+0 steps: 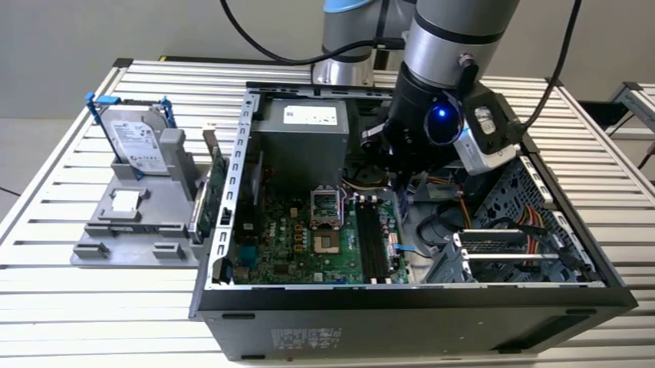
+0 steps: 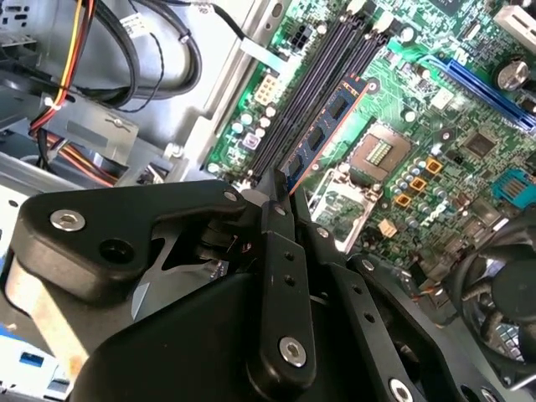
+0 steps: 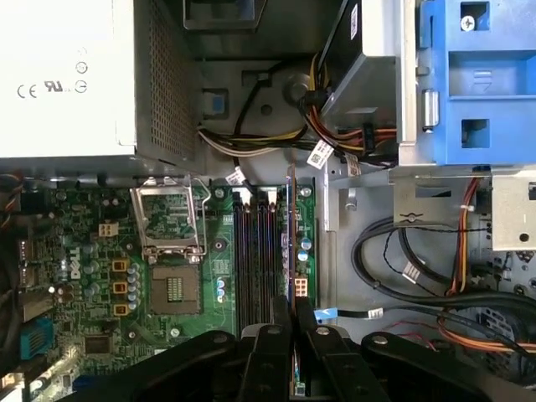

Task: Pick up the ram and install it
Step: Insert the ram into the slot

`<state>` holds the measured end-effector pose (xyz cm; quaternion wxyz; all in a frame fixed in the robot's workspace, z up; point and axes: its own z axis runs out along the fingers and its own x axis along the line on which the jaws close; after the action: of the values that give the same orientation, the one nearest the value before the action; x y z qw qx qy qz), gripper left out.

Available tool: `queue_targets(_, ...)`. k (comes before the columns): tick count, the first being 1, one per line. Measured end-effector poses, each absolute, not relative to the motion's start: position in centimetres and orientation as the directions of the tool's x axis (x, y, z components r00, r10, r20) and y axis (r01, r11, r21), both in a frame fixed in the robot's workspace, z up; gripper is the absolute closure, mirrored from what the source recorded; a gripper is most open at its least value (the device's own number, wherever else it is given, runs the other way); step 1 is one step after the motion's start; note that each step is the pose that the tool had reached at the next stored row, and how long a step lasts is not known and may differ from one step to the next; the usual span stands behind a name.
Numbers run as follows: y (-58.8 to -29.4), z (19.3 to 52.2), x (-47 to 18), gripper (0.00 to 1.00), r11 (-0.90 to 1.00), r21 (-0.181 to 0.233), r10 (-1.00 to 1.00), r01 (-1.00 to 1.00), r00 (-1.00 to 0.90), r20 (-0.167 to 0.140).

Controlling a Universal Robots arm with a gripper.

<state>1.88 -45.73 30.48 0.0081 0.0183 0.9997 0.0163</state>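
Black fingers (image 2: 276,219) pinch the ram (image 2: 322,134), a slim dark blue stick with blue-labelled chips and an orange edge, standing edgewise over the motherboard's (image 2: 435,134) black slots (image 2: 314,79).

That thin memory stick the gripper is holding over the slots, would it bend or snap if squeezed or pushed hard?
The ram is a thin flat board held edge-on, so it probably stays stiff rather than flopping. It looks light for its length. Its exposed chips suggest it could be fragile under sideways force. The gripper pinches it near the middle, so it might pivot if nudged.
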Motion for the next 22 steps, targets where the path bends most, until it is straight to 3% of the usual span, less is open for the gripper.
queue_targets(22,-46.8,29.0,1.9,1.00,0.999,0.029,0.033,0.033,-0.999,-0.009)
